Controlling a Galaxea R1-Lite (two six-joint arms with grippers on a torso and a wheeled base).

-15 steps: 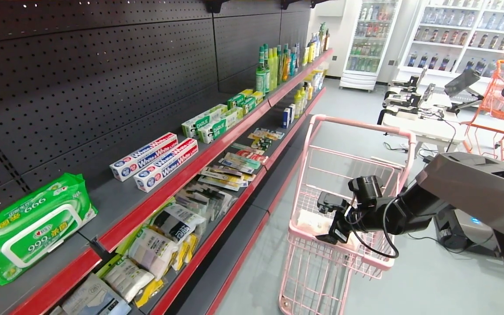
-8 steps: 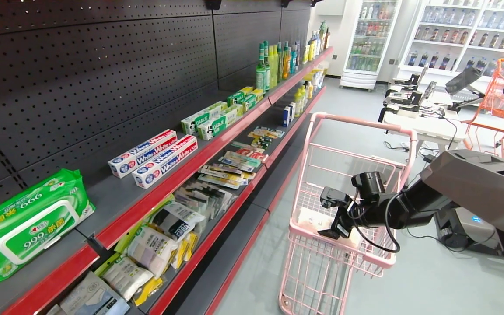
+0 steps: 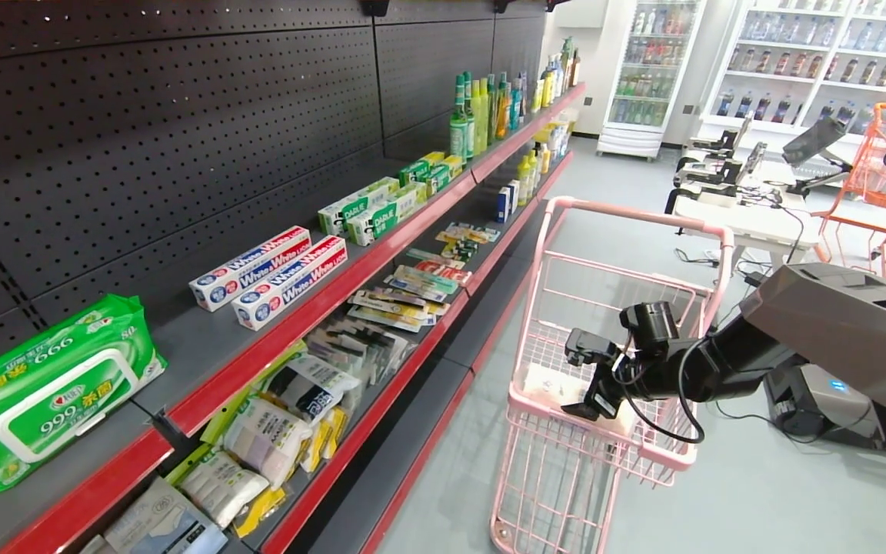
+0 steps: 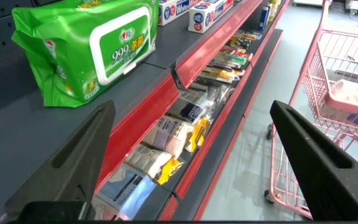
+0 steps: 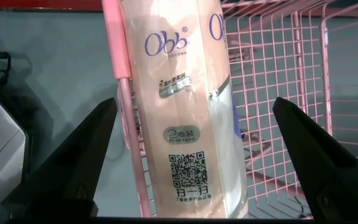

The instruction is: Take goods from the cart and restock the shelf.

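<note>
The right gripper (image 3: pixel 577 381) is hovering over the rim of the cart (image 3: pixel 631 216), fingers spread wide either side of the peach pack (image 5: pixel 185 124) lying inside the cart, likely lining up a grasp. The left gripper (image 4: pixel 191 106) is waiting spread and empty, well apart from the cart. Since a second ago, the right gripper is barely shifting over the cart.

- You get bright, even light from overhead; shadows on the floor (image 3: pixel 720 492) are soft.
- Glare washes out the drinks rack (image 3: pixel 797 69) at 1 o'clock in the head view.
- The lower shelf (image 3: pixel 412 415) lies shaded under the tier above.
- Straight lines bow near the head view's edges.
</note>
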